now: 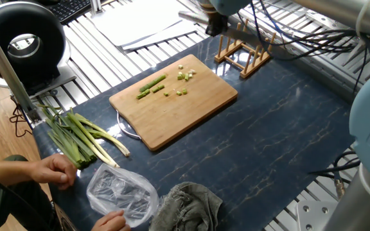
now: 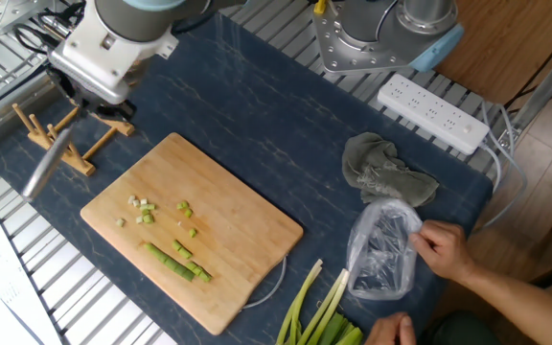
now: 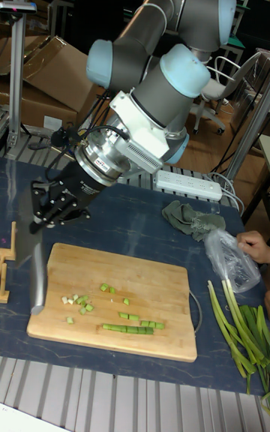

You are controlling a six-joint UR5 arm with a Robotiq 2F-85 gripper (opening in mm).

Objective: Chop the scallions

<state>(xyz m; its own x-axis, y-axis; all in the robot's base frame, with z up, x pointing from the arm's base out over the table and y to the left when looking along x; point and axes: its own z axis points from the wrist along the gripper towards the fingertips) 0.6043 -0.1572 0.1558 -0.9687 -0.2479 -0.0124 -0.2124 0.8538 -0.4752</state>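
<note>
Short green and pale chopped scallions (image 1: 164,87) (image 2: 172,247) (image 3: 112,313) lie on the bamboo cutting board (image 1: 191,115) (image 2: 242,225) (image 3: 161,278). Whole scallion stalks (image 1: 82,136) (image 2: 316,309) (image 3: 236,325) rest on the table beside the board, near a person's hand. My gripper (image 1: 214,27) (image 2: 92,107) (image 3: 54,214) is shut on a knife (image 2: 51,165) (image 3: 37,267). It hangs off the board's far end, by the wooden rack, with the blade sloping down clear of the wood.
A wooden rack (image 1: 246,54) (image 2: 60,139) stands just beyond the board. A person's hands (image 1: 56,170) (image 2: 444,247) hold a clear plastic bag (image 1: 121,192) (image 3: 232,259). A grey rag (image 1: 188,202) (image 2: 386,172) and a power strip (image 2: 434,115) lie nearby.
</note>
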